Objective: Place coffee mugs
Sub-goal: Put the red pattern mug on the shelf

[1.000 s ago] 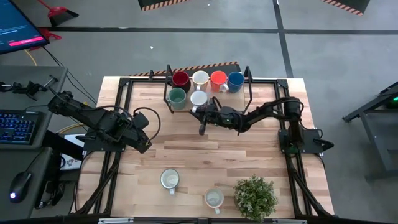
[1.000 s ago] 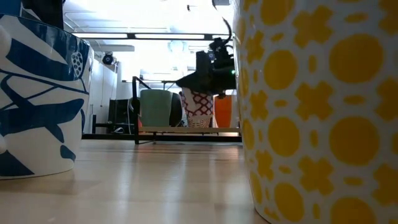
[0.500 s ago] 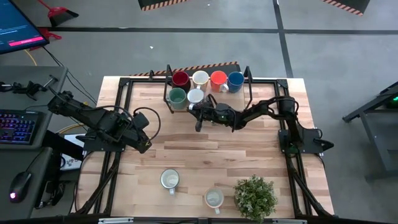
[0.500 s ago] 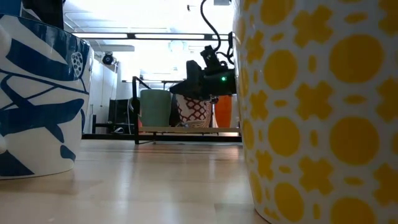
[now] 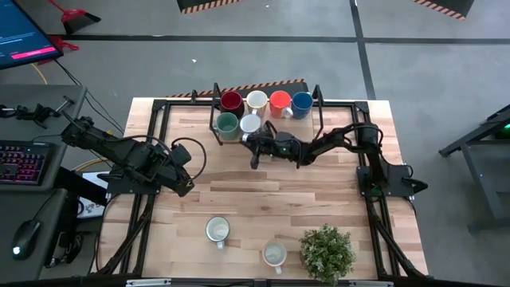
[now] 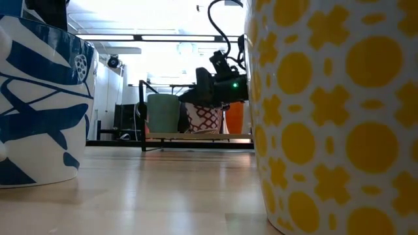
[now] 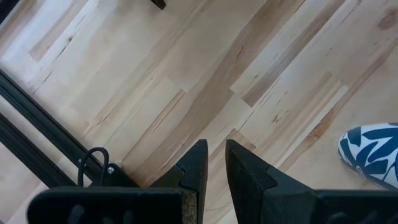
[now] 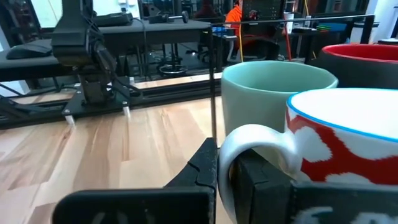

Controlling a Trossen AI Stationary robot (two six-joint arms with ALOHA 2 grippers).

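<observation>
A black rack [image 5: 318,119] at the table's far edge holds a dark red mug [image 5: 231,100], a white mug [image 5: 256,100], an orange mug [image 5: 280,100] and a blue mug [image 5: 301,101] in its back row. A teal green mug [image 5: 227,123] stands in the front row. Beside it is a white mug with a red pattern [image 5: 250,123], and my right gripper [image 5: 256,139] is shut on it. My left gripper [image 5: 186,186] hovers over the table's left part, its fingers a narrow gap apart with nothing between them. My right gripper pinches the patterned mug's handle [image 8: 225,144] between its two fingers. The fingers lie level and come from the table's right side. The mug stands upright next to the teal green mug [image 8: 273,93], its bottom [image 6: 206,130] at the level of the rack's floor; whether it rests there I cannot tell.
Two more mugs stand near the front edge: a blue-patterned one [image 5: 217,230] and a yellow-patterned one [image 5: 274,255]. A green potted plant [image 5: 327,252] stands right of them. The middle of the table is bare wood. The rack's upright bars [image 5: 215,112] flank the mugs.
My right gripper has carried the patterned mug a little toward the table's left and far edge and downward, up against the teal green mug in the rack's front row. The mug has stayed upright and the grip has stayed shut.
</observation>
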